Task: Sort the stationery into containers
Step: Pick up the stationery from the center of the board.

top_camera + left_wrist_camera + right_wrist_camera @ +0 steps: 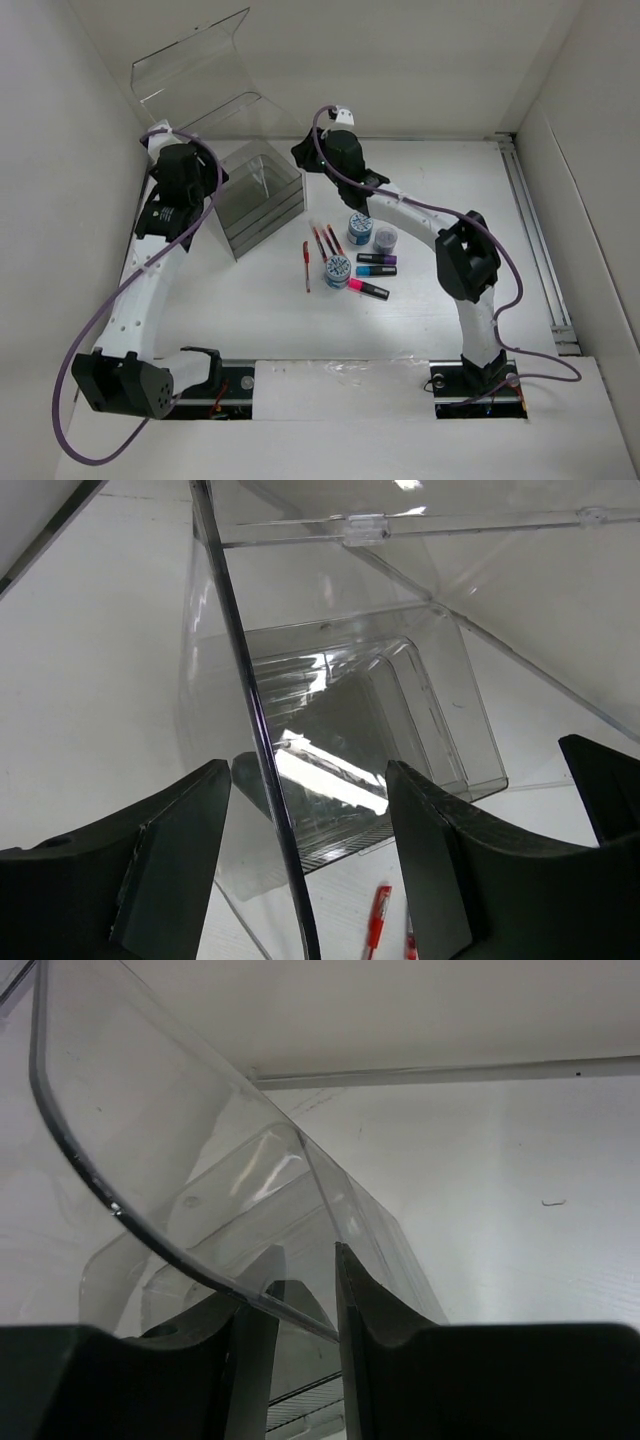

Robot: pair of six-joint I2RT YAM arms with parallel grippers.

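white table [420, 320], white walls [400, 60]

the right gripper [305, 1285] straddles the curved edge of the clear box [150, 1160], one dark finger [250, 1370] on each side, set close together. whether they pinch it is unclear. beyond lie the white table [500, 1220] and a pale rail [450, 1072] along its far edge.
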